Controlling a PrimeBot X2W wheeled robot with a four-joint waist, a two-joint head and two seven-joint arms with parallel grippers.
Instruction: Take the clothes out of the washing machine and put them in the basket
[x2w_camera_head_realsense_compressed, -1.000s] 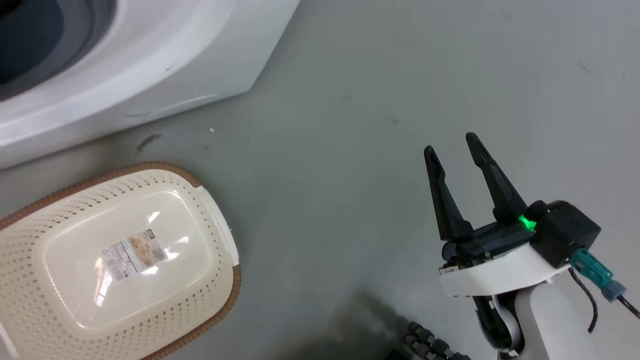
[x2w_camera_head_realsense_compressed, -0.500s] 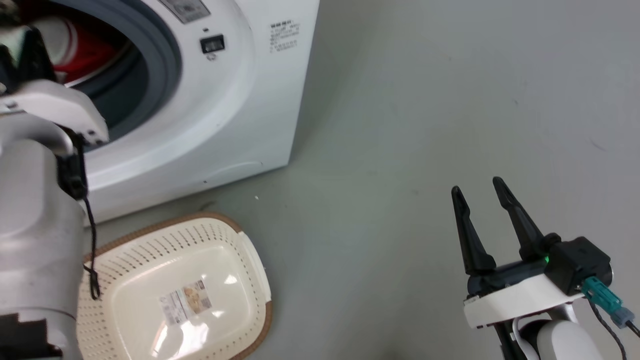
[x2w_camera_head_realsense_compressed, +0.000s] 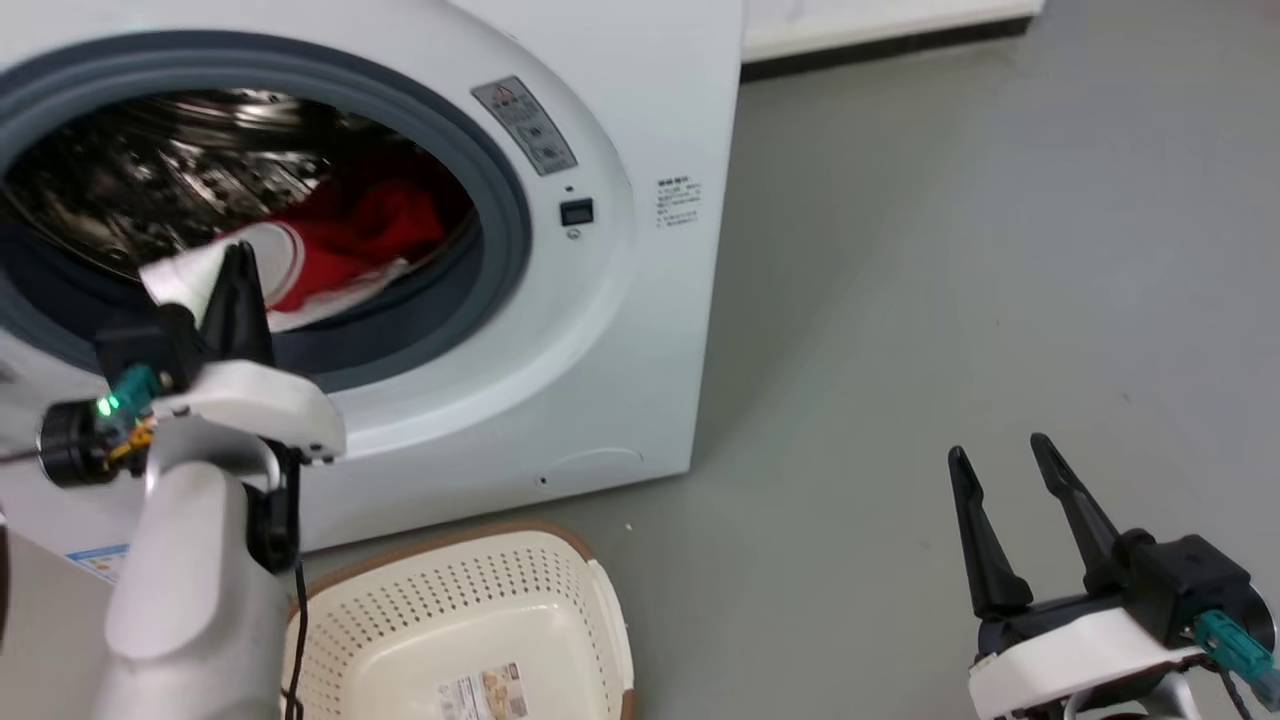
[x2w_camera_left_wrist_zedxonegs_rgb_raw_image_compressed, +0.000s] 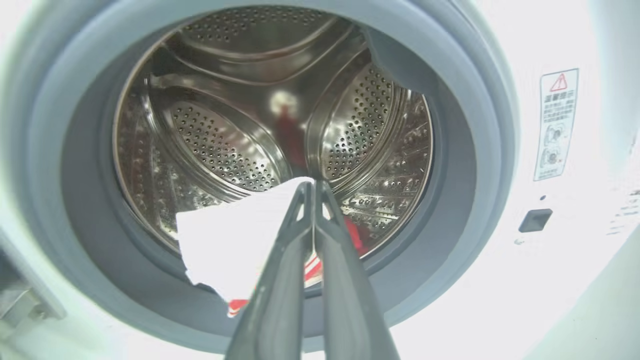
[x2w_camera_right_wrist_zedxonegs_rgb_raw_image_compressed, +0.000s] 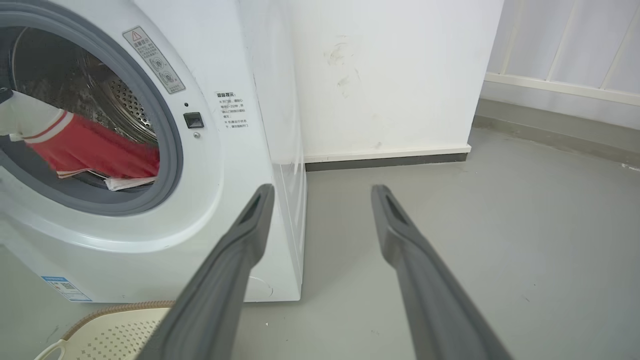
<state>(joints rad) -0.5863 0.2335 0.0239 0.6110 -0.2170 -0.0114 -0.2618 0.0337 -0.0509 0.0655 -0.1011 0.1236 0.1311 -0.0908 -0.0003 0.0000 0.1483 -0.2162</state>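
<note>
The white washing machine (x2w_camera_head_realsense_compressed: 610, 340) stands with its grey-rimmed porthole open onto the shiny steel drum (x2w_camera_left_wrist_zedxonegs_rgb_raw_image_compressed: 225, 145). Red clothes (x2w_camera_head_realsense_compressed: 375, 235) with white panels lie low in the drum, and they show too in the right wrist view as red clothes (x2w_camera_right_wrist_zedxonegs_rgb_raw_image_compressed: 95, 150). My left gripper (x2w_camera_head_realsense_compressed: 238, 262) is at the porthole's lower lip, shut on a white fold of the clothes (x2w_camera_left_wrist_zedxonegs_rgb_raw_image_compressed: 230, 240). That fold is lifted above the grey seal. The cream basket (x2w_camera_head_realsense_compressed: 440, 600) with its brown rim sits on the floor in front of the washer. My right gripper (x2w_camera_head_realsense_compressed: 1002, 455) hangs open over bare floor to the right, holding nothing.
Grey floor (x2w_camera_head_realsense_compressed: 950, 250) stretches to the right of the washer. A white wall (x2w_camera_right_wrist_zedxonegs_rgb_raw_image_compressed: 390, 75) with a dark skirting runs behind it. The left forearm (x2w_camera_head_realsense_compressed: 200, 580) overlaps the basket's left side in the head view. Only the basket's corner (x2w_camera_right_wrist_zedxonegs_rgb_raw_image_compressed: 115, 330) shows below the right gripper's fingers.
The head camera has tilted up from the floor and basket to the porthole. The left arm has come into view with its gripper at the drum mouth. The right gripper stays open.
</note>
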